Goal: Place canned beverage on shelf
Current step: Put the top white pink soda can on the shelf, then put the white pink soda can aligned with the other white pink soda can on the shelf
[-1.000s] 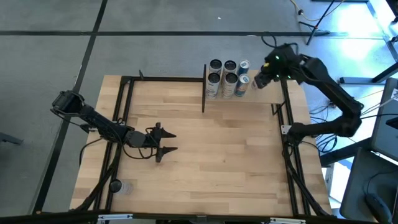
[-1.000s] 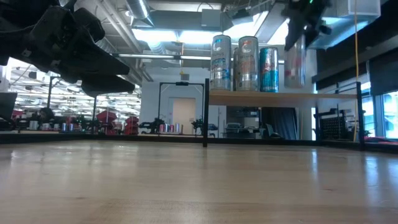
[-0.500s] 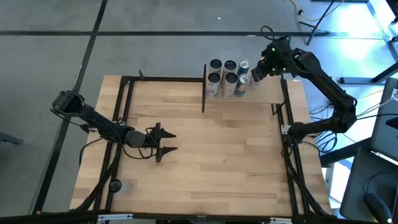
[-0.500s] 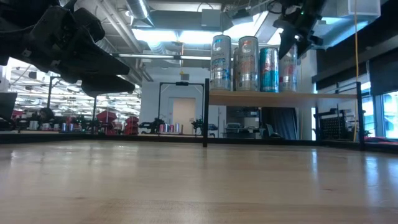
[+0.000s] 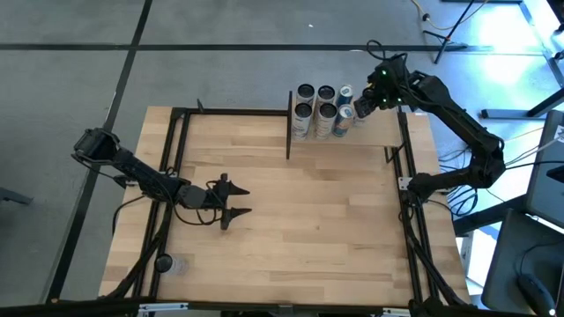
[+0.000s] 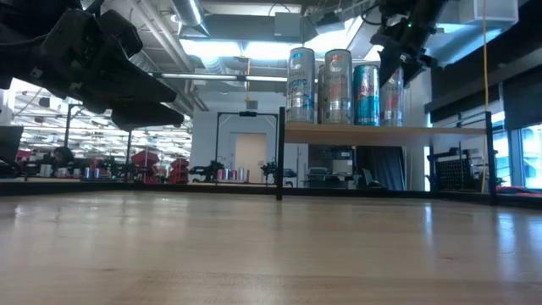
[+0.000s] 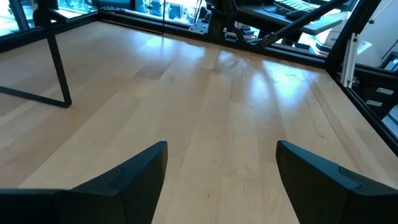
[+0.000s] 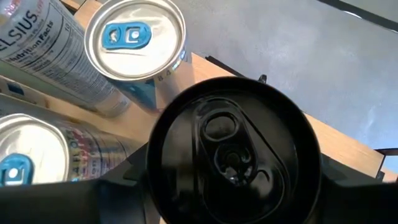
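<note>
Left gripper: hangs just above the bare tabletop, left of middle, fingers spread wide with nothing between them; it waits well apart from the shelf.
Tabletop post: black upright at the shelf's left edge, with the standing cans just to its right.
Shelf: small pale board on black posts at the table's far right corner, raised above the tabletop in the low view.
Standing cans: upright and close together on the shelf's left part, probably to leave room for more; the slot at their right end is filled by the black-topped can.
Black-topped can: upright between the right gripper's fingers, its lid filling the right wrist view; it sits just right of the silver-lidded can, at the row's right end.
Right gripper: closed partway on the black-topped can from above, over the shelf's right part, holding still with it already down in the gap, likely about to let go.
Contact: the can's base appears to touch the shelf.
</note>
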